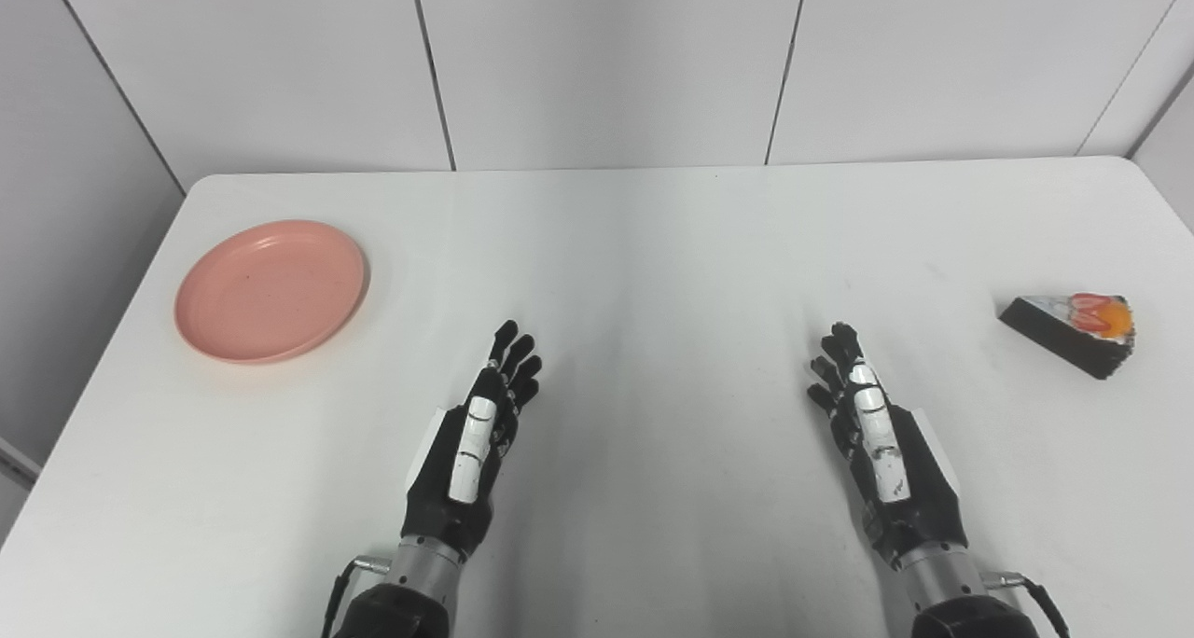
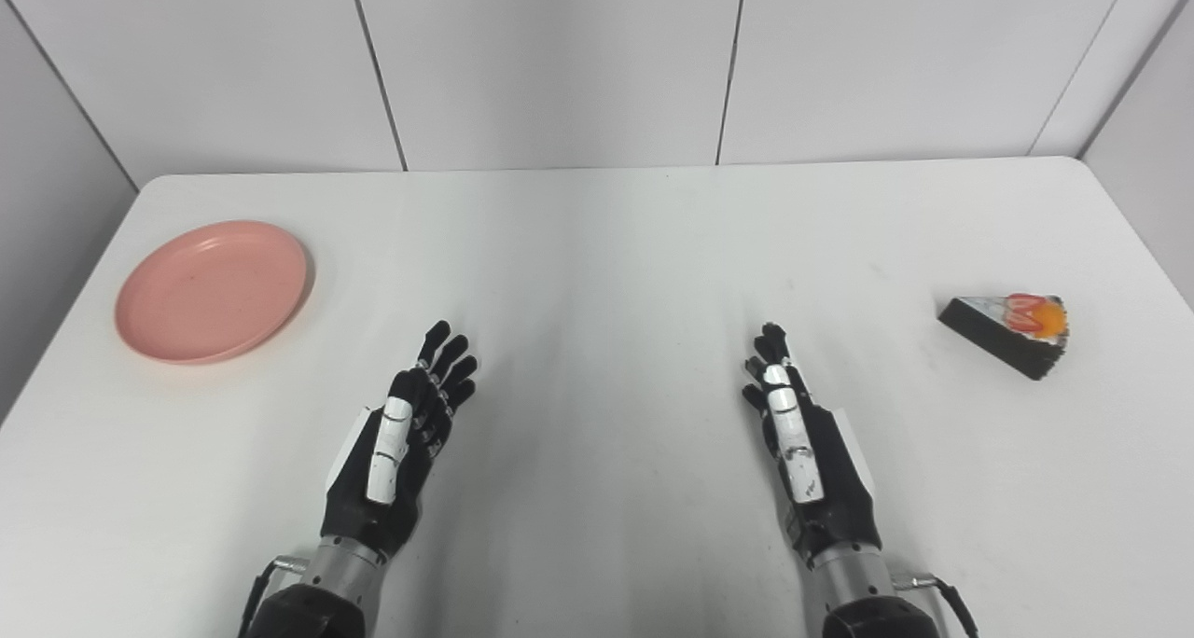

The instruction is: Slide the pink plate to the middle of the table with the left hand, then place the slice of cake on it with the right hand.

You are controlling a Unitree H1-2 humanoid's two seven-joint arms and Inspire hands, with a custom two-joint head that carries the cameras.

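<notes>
Pink and bare, the plate [image 1: 270,289] lies at the left of the frame on the white table [image 1: 653,246], with the slice of cake [image 1: 1073,332] far off at the right edge. Low in the frame, the left hand [image 1: 476,447] and right hand [image 1: 877,437] hover with fingers stretched and empty, well apart from both.

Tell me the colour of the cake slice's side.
The cake slice has a dark, near-black side under a white top with red-orange fruit; clearest in the left eye view.
</notes>
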